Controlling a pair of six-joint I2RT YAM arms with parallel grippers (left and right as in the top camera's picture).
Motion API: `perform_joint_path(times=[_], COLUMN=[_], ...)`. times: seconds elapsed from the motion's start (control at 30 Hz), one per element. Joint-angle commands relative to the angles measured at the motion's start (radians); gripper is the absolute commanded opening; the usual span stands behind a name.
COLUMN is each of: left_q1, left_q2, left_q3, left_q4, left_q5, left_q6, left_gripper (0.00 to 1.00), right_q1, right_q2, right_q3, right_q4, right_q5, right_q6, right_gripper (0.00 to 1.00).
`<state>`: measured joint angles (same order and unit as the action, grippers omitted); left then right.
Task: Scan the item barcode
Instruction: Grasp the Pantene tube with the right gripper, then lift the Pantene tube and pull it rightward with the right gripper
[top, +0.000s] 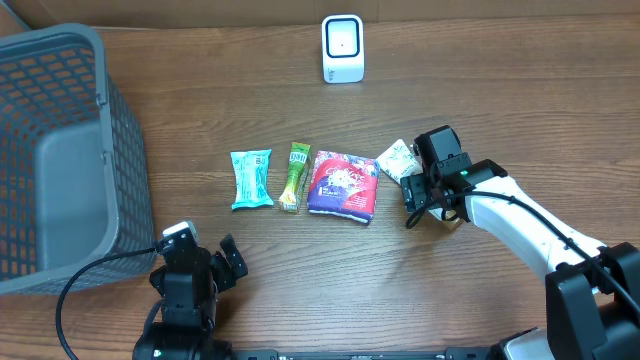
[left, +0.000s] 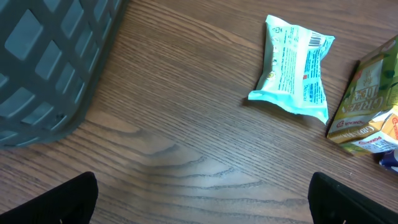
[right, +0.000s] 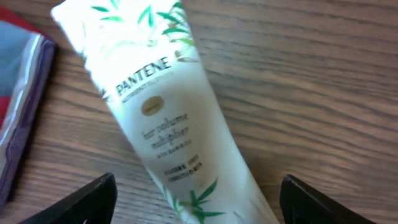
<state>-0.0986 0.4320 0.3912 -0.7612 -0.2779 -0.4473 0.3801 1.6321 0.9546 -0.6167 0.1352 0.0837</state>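
Nearest the lens in the right wrist view: 2 dark fingertips (right: 93, 199) at the bottom corners, those of the right gripper (right: 198, 186). Found them spread wide and clamped on nothing. Found the white Pantene tube (right: 165, 118) lying flat on the wood between and ahead of them, long axis slanting from upper left down into the gap, printed front up, no barcode showing. Noted a red and purple pouch (right: 18, 93) at the left edge, near the tube's far end.

In the left wrist view, found the left gripper (left: 205, 199) just as wide apart over bare wood, holding nothing. Saw a teal packet (left: 295, 65) ahead to the right, a green stick pack (left: 367, 93) beside it, and the basket (left: 50, 56) at upper left.

From overhead, placed the tube (top: 396, 158) at the right end of a row of 4 items, partly under the right gripper (top: 418, 198), with the left gripper (top: 205, 250) well apart. Spotted the white scanner (top: 343, 48) beyond the row. Judged the right arm far nearer, and the next move to turn on closing across the tube's narrow width, fingers astride its long axis.
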Motion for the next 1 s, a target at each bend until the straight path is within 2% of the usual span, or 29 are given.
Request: perform_joint_path(times=[0.0, 0.17, 0.23, 0.4, 0.57, 0.8, 0.87, 0.97], left_q1=[-0.002, -0.002, -0.002, -0.002, -0.002, -0.002, -0.002, -0.002], left_q2=[-0.009, -0.009, -0.009, -0.009, -0.009, -0.009, -0.009, -0.009], left_q3=[-0.005, -0.005, -0.005, -0.005, -0.005, -0.005, -0.005, -0.005], left_q4=[0.006, 0.006, 0.006, 0.006, 0.006, 0.006, 0.006, 0.006], left_q5=[-0.017, -0.017, -0.017, -0.017, -0.017, -0.017, -0.017, -0.017], left_q6=[-0.021, -0.021, -0.021, -0.021, -0.021, -0.021, -0.021, -0.021], left_gripper=[0.99, 1.00, 0.99, 1.00, 0.99, 1.00, 1.00, 1.00], right_q1=[-0.002, -0.002, -0.002, -0.002, -0.002, -0.024, -0.051, -0.098], right_q2=[0.019, 0.060, 0.061, 0.061, 0.056, 0.042, 0.042, 0.042], right_q3=[-0.002, -0.006, -0.006, -0.005, 0.040, 0.135, 0.148, 0.152], right_q4=[0.003, 0.002, 0.000, -0.004, -0.076, -0.181, -0.201, -0.222], right_q5=[-0.045, -0.053, -0.053, -0.053, -0.124, -0.292, -0.320, -0.303], right_q6=[-0.040, -0.039, -0.024, 0.092, 0.103, 0.099, 0.100, 0.100], right_gripper=[0.82, 0.80, 0.74, 0.47, 0.19, 0.09, 0.04, 0.04])
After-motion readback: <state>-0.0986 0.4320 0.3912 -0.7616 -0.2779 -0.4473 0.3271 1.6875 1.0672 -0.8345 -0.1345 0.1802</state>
